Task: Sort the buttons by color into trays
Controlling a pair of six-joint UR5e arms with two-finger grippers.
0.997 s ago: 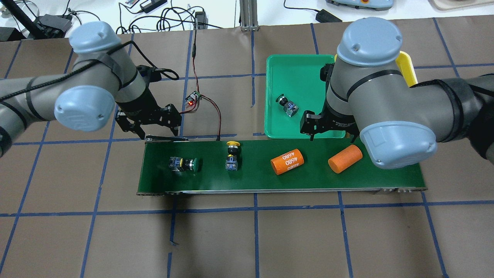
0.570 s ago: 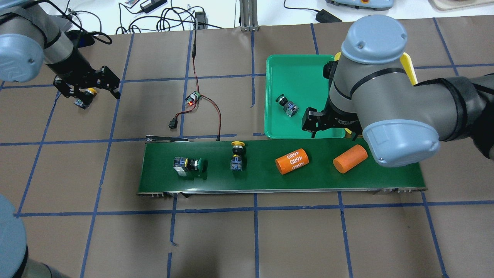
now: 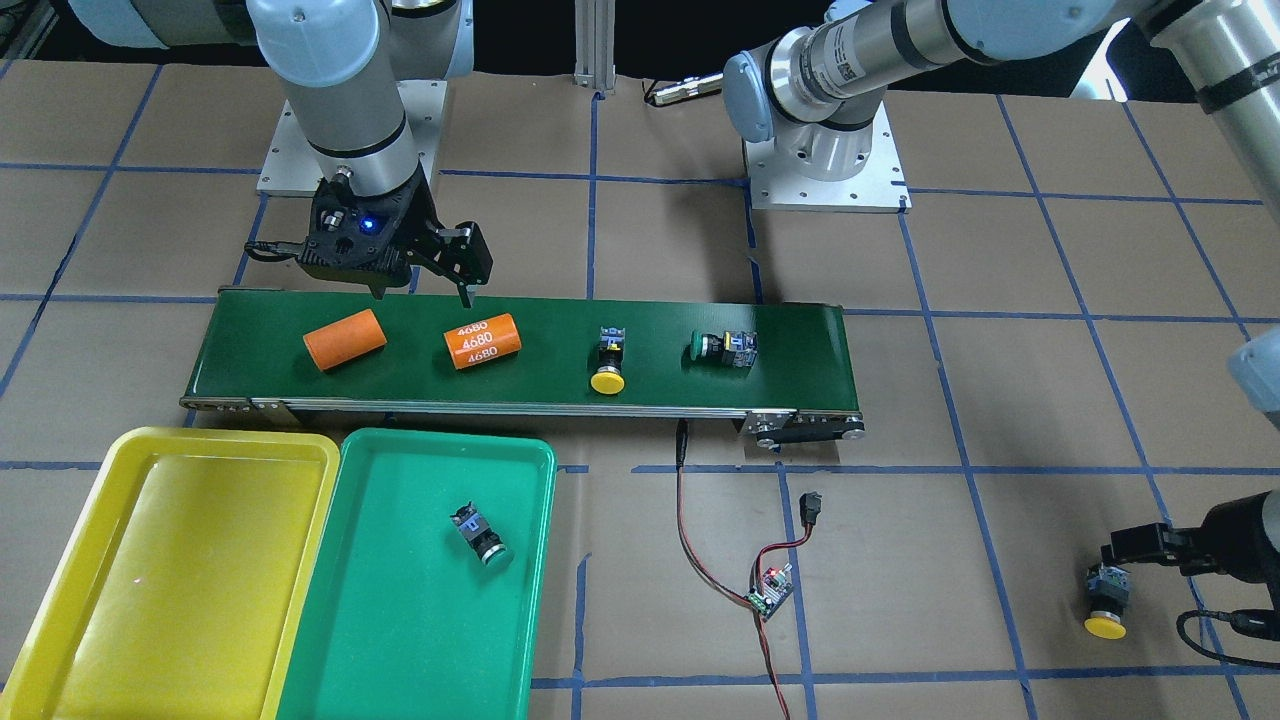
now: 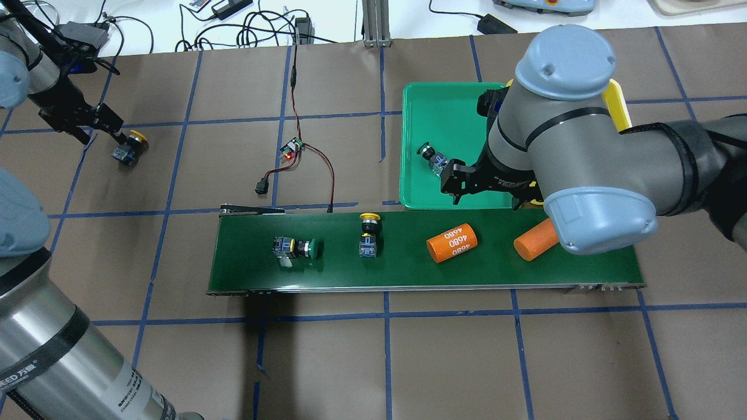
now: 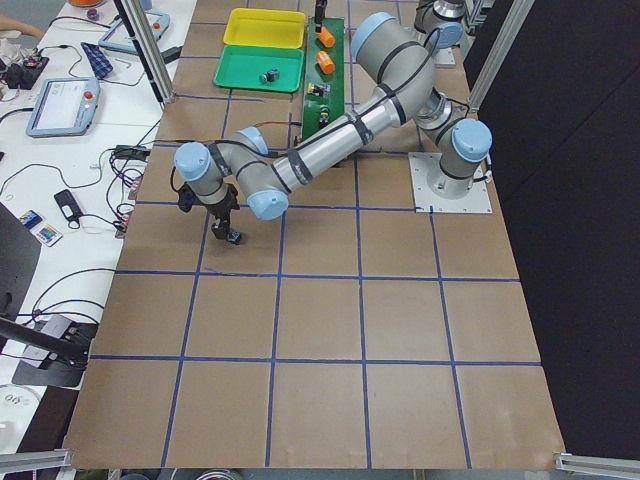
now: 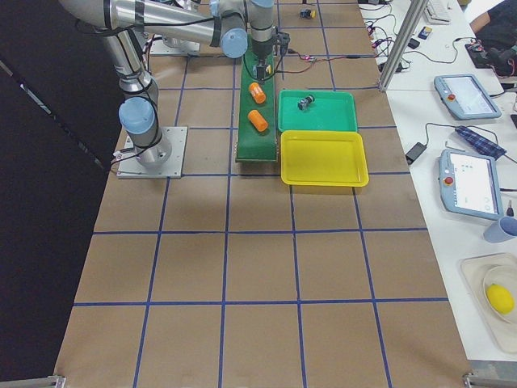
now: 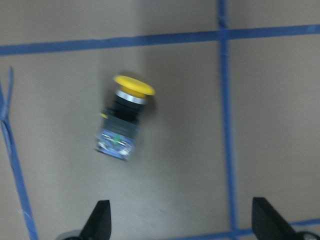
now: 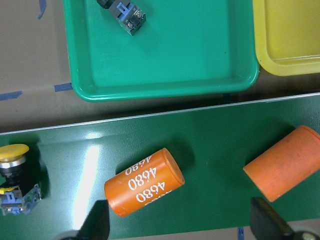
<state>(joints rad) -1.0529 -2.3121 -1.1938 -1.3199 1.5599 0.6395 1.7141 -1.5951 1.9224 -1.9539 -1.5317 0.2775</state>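
Note:
A yellow button (image 4: 129, 146) lies on its side on the brown table at the far left; it also shows in the left wrist view (image 7: 124, 120). My left gripper (image 4: 111, 135) is open and empty just beside it. On the conveyor belt (image 4: 525, 274) lie a green button (image 4: 297, 248) and a yellow button (image 4: 369, 233). Another green button (image 4: 435, 158) lies in the green tray (image 4: 449, 99). The yellow tray (image 3: 60, 600) holds no button. My right gripper (image 4: 484, 195) is open and empty over the belt's far edge by an orange cylinder (image 8: 144, 181).
Two orange cylinders (image 4: 451, 242) (image 4: 534, 245) lie on the belt's right half. A small circuit board with red and black wires (image 4: 292, 150) lies behind the belt. Cables and devices sit along the white bench at the back.
My left gripper moved open to the far left and down toward the yellow button on the table. The belt's items drifted right. My right gripper shifted a little left.

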